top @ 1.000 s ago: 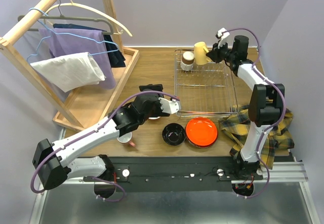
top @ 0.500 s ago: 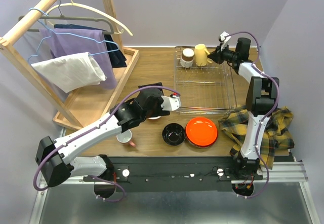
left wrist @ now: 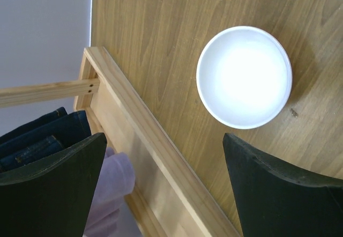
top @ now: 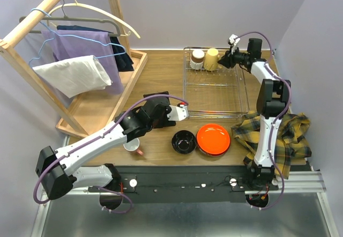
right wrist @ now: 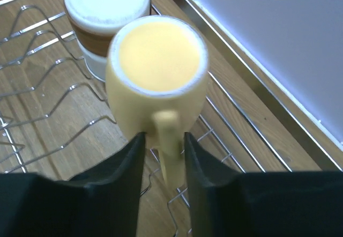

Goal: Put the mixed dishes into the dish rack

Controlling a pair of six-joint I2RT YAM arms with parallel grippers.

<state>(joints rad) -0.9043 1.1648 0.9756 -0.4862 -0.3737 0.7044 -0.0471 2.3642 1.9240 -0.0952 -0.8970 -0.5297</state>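
Reader: Where is the yellow mug [top: 213,59]?

Describer: Inside the dish rack [top: 216,89], against its far wall near 11 o'clock. A brown-banded cup [top: 198,59] stands just beside it, at the mug's 9 o'clock. Seen from above, the rack lies at 1 o'clock on the wooden table [top: 161,76].

Reader: And the right gripper?

Describer: The right gripper [top: 228,60] reaches in from the mug's 3 o'clock. In the wrist view its two black fingers flank the mug's handle, narrowly parted. Whether they press the handle cannot be told.

Reader: The left one?

Describer: The left gripper [left wrist: 164,140] is spread wide and hovers above a white bowl [left wrist: 244,76] on the table. At its 4 o'clock in the overhead view, a black bowl [top: 184,141] sits just beside an orange-red bowl [top: 213,139]. Both are outside the rack, at its 6 o'clock.
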